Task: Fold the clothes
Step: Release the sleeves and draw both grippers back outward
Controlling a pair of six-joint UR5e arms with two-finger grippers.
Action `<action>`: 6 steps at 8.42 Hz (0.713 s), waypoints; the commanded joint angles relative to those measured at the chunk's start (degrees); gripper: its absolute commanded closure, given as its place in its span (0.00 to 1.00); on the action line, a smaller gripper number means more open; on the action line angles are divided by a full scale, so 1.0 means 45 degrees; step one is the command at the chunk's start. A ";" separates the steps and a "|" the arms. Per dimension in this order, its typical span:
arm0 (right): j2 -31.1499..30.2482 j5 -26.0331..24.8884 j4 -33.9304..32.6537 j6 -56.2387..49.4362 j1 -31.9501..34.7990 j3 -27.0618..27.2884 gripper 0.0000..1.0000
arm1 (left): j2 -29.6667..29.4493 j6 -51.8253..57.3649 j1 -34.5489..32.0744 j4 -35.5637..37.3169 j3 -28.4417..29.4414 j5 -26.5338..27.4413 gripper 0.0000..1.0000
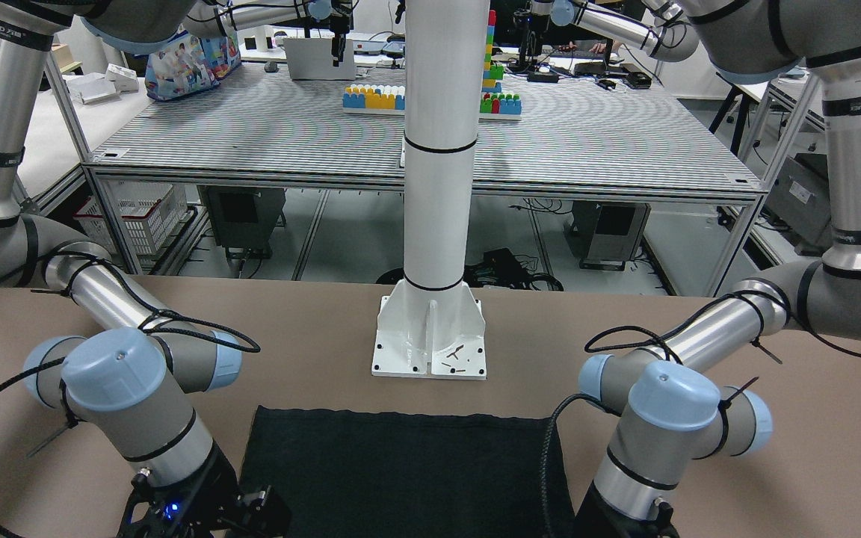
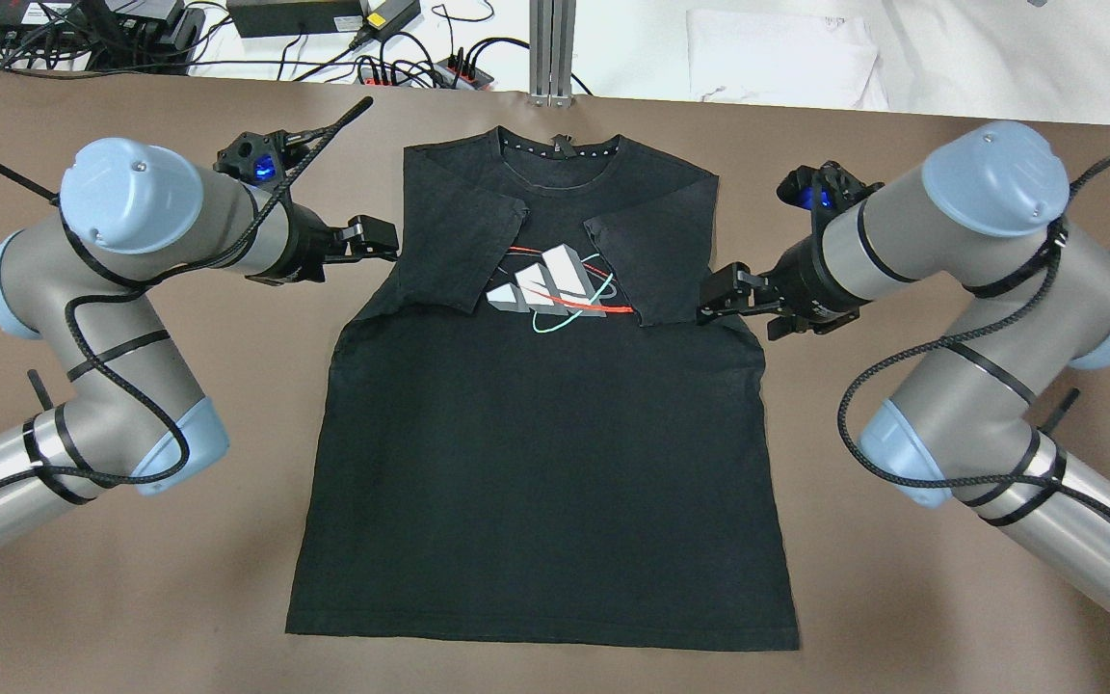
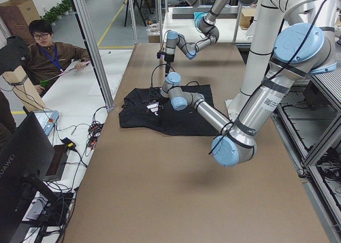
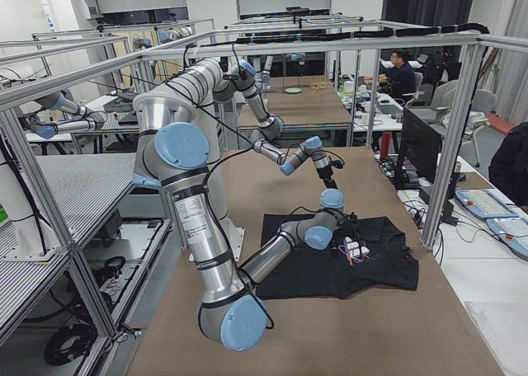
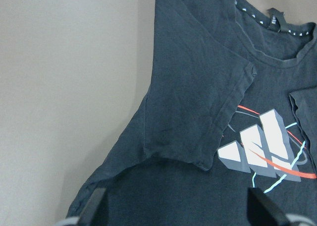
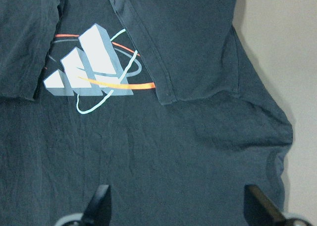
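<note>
The clothes are one black T-shirt (image 2: 545, 463) lying flat, front up, collar at the table's far edge. It bears a white and grey logo (image 2: 555, 289) with red and teal lines. Both sleeves are folded in over the chest. My left gripper (image 2: 377, 239) is open and empty, just off the shirt's left shoulder edge. Its fingers (image 5: 96, 208) stand wide apart beside the folded sleeve (image 5: 208, 102). My right gripper (image 2: 721, 294) is open and empty at the shirt's right edge. Its fingers (image 6: 101, 201) stand wide apart over the cloth (image 6: 173, 151).
The white post's base plate (image 1: 430, 351) stands just behind the shirt's hem (image 1: 400, 418). Cables and power strips (image 2: 372, 39) and a white cloth (image 2: 777, 58) lie beyond the far edge. An operator (image 3: 48, 51) sits at the table's side.
</note>
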 commanded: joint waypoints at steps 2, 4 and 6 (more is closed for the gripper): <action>-0.2754 0.0346 0.2262 -0.0575 -0.0112 0.1208 0.06 | 0.1441 -0.1287 -0.0002 0.0055 -0.1539 0.0241 0.00; -0.4242 0.0888 0.3465 -0.0441 -0.0093 0.1420 0.06 | 0.1815 -0.1148 0.0154 -0.0062 -0.1540 0.0201 0.00; -0.4871 0.1049 0.3583 -0.0382 -0.0112 0.1596 0.06 | 0.3350 -0.0836 0.0816 -0.2953 -0.1405 0.0162 0.00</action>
